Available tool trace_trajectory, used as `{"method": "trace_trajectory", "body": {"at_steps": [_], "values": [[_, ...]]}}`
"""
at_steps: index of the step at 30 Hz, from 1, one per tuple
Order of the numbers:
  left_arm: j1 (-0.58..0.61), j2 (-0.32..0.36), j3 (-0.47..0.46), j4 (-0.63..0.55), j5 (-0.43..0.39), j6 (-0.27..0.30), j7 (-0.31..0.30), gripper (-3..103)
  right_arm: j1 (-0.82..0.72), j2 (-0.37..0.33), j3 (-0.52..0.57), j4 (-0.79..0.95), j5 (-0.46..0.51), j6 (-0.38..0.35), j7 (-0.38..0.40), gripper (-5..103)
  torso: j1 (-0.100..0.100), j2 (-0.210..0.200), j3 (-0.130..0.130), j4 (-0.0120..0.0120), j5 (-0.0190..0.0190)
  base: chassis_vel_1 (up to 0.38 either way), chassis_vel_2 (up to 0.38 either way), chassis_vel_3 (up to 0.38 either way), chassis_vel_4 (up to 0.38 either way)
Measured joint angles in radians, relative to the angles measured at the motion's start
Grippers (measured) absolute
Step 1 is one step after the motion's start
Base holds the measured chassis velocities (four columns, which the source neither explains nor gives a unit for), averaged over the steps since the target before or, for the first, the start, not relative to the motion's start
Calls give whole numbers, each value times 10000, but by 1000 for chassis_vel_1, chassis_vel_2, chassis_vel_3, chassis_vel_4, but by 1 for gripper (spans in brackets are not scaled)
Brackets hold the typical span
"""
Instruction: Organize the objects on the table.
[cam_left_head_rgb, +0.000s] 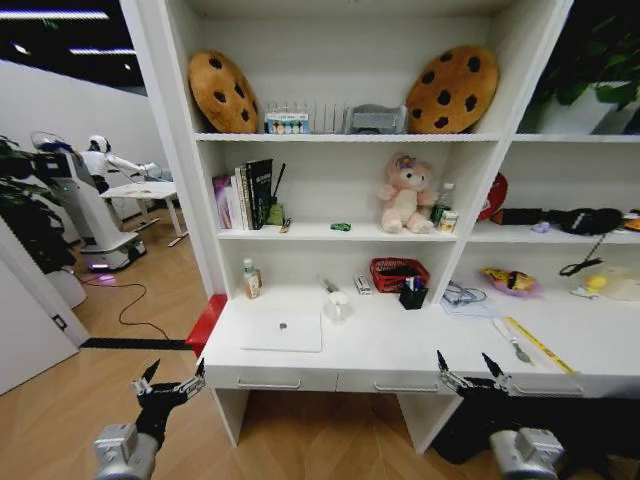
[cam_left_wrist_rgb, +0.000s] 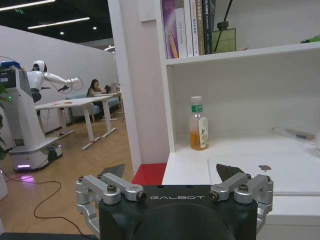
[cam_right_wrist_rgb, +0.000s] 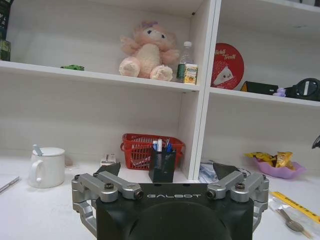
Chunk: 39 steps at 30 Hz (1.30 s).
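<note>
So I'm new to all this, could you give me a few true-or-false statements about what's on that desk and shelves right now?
1. The laptop on the white desk is closed. True.
2. The left gripper holds a pen. False: it is open and empty, higher than the desk's front edge.
3. The pink plush toy sits on a shelf. True.
4. The white mug is inside the red basket. False: it stands on the desk, apart from it.
5. The right gripper is open. True.
</note>
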Motion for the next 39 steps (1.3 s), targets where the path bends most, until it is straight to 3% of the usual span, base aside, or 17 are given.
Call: {"method": "trace_trajectory", "body": {"at_steps": [3,5,8,11,14,15,18,19,22,26,39], "values": [[0,0,0,0,-1,1,2,100,0,0,0,0,0,0,0,100,0,0,0,3,-7,323,-319,-334,331],[0,0,0,-2,0,0,0,100,0,0,-1,0,0,0,-1,100,0,0,-1,0,11,376,-332,-364,385],[0,1,0,-1,0,0,0,100,-1,0,0,0,0,1,-1,100,-2,1,-1,3,-13,363,-387,-371,386],[0,0,-1,-3,0,0,-2,100,-1,0,-2,0,0,0,-1,100,-3,1,-1,1,17,370,-344,-392,362],[3,0,-1,-1,0,0,-4,100,-1,1,-2,1,0,1,-2,100,-7,3,-2,10,-13,312,-344,-268,326],[3,0,0,-2,0,0,-5,100,-5,1,-1,1,0,0,-1,100,-10,6,-4,0,2,209,-153,-251,189],[2,0,-1,-2,0,0,-2,100,-6,1,-2,0,0,0,-1,100,-11,6,-4,2,6,93,-117,-186,153],[2,0,0,-2,0,0,-3,100,-6,1,-1,1,0,1,-2,100,-9,6,-2,3,-12,-16,-33,-154,135],[0,0,2,-2,0,0,3,100,-7,1,-1,0,0,1,1,100,-6,3,-1,-7,10,-84,-25,-32,54],[-2,0,2,-2,0,0,2,100,7,-1,0,0,0,1,-1,100,10,-6,4,8,-2,-82,-12,116,-47],[1,0,0,-1,0,0,0,100,1,-1,-1,0,0,1,-1,100,0,1,0,2,-1,-12,14,25,-5]]}}
